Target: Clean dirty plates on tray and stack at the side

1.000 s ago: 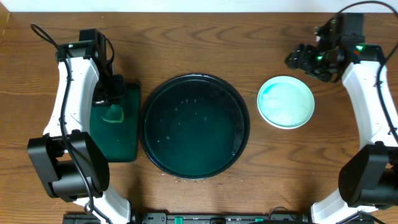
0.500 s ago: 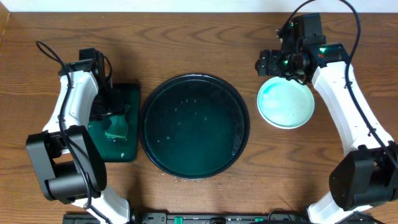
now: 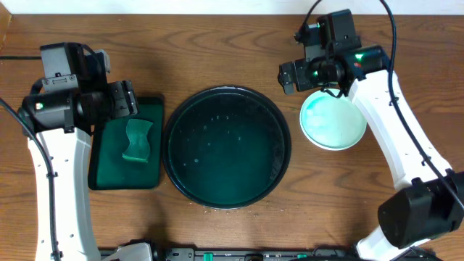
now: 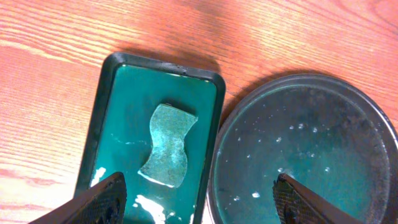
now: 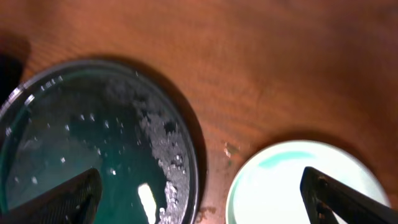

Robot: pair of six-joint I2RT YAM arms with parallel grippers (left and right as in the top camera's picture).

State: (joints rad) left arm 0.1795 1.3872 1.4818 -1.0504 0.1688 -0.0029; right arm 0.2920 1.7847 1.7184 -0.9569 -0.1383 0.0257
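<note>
Both pincers are wide apart and hold nothing. At the upper left of the frame the left pincer [image 3: 122, 99] hangs over the top edge of the dark green rectangular tray [image 3: 109, 168]. At the upper right the right pincer [image 3: 288, 75] hangs just beside the pale mint round plate [image 3: 333, 119]. That plate sits on the brown wooden bench [image 3: 217, 43], right of the large round black tray [image 3: 227, 148], which is wet and holds no plate. I cannot tell if more plates lie under that plate. It has a green smear, so it may get left dirty. If the right pincer drops, it could bump the rim and push the plate.
</note>
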